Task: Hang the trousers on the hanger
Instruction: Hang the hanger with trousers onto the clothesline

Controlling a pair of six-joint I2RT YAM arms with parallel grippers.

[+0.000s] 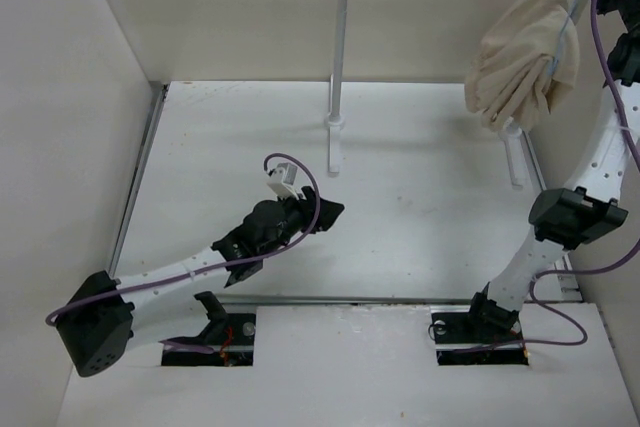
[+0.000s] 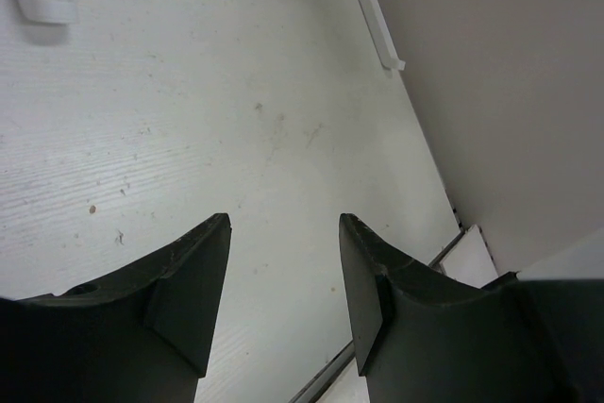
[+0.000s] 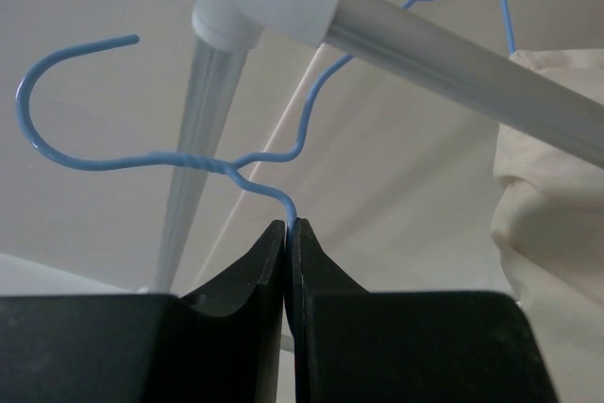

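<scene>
Right gripper (image 3: 288, 229) raised, pinching hanger (image 3: 193, 161); left gripper (image 2: 283, 226) spread, low over table (image 2: 189, 92).

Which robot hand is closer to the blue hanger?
The right. The right hand is shut on the hanger, gripping the wire just below its hook. The left hand is open, low over the table, far from it.

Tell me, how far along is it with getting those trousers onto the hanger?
Mostly done, it seems: the trousers hang bunched up high, apparently from the hanger. In hand: the right gripper is pinched shut on the hanger's wire just below its hook. Left: the hook is not over the rail, so perhaps hanging it up. The left gripper is open and empty.
</scene>
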